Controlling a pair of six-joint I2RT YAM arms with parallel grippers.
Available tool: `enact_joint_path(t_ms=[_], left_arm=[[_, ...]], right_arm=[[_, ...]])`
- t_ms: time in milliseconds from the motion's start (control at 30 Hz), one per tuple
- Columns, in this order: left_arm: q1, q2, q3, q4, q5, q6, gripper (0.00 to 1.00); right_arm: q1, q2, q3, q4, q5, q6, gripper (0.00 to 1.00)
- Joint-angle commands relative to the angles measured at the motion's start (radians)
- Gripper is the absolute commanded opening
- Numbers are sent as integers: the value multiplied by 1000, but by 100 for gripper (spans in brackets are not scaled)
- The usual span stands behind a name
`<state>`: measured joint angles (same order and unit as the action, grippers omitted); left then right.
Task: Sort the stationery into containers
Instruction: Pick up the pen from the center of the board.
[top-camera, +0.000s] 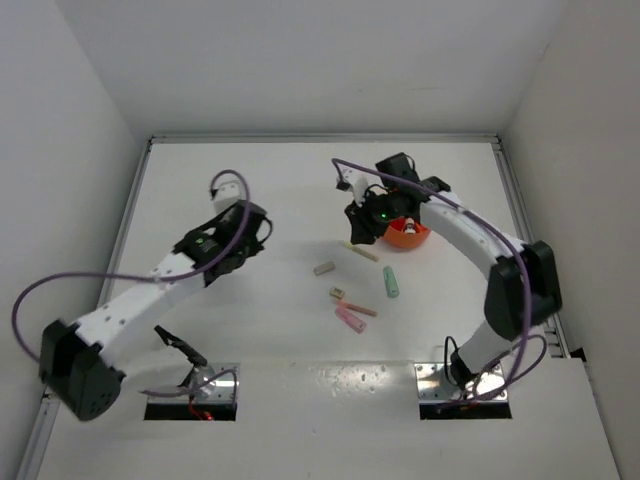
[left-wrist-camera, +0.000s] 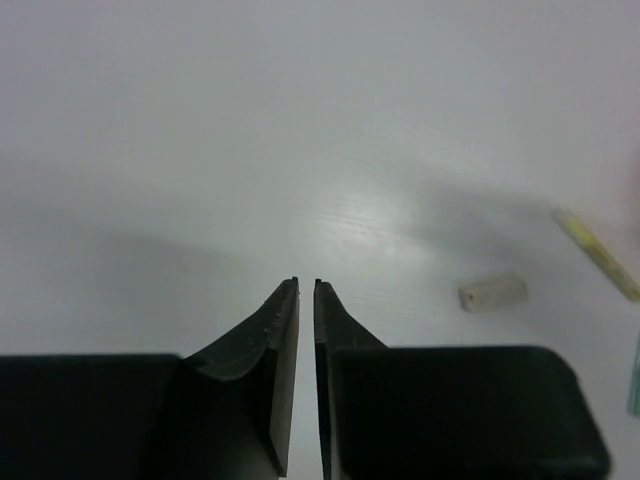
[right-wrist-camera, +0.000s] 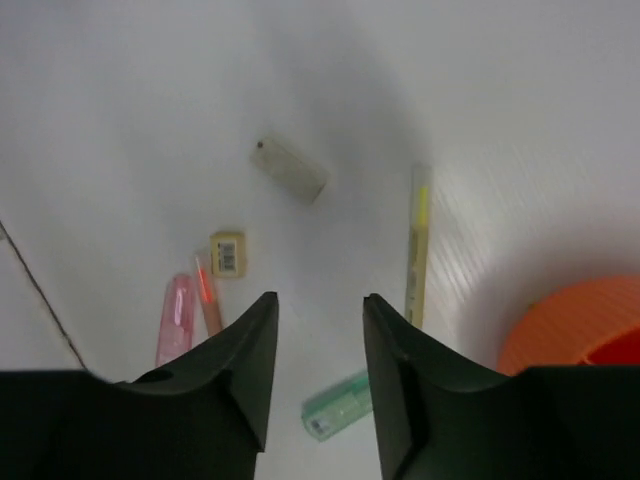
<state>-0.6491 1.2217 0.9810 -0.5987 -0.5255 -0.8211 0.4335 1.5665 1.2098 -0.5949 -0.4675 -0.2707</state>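
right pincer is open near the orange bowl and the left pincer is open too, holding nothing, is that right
Not quite. The left pincer is shut, not open. The left wrist view shows its fingers nearly touching with nothing between them. The rest stands: the right pincer is open near the orange bowl.

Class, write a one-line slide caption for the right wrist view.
Open right claw hovers over a small grey block, pale-yellow pen, mint-green stick and pink tube; round orange plastic bowl at frame edge.
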Motion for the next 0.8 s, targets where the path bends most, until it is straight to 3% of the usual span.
enact_joint_path(t_ms=[0,100,167,200,233,267,333,533,767], left_arm=[[89,-232,-42,-35,-108,11,16],[163,-342,-76,-24,-65,105,16],[198,-381,-102,19,-16,192,25],[209,-381,-128,31,40,210,33],[221,-381,-142,43,71,229,59],[241,-381,-142,56,100,243,70],[259,-381,-153,66,172,252,82],[327,-381,-176,97,307,281,83],[348,-390,-176,116,340,290,83]], right_arm=[[34,142,182,-63,-27,-18,41],[65,298,285,-94,58,-18,46],[92,373,322,-94,134,-18,47],[93,398,335,-94,160,-18,47],[106,418,347,-94,190,-7,49],[106,459,358,-94,240,-7,49],[117,493,390,-94,280,11,49],[126,547,405,-74,397,21,54],[126,612,416,-65,441,2,54]])
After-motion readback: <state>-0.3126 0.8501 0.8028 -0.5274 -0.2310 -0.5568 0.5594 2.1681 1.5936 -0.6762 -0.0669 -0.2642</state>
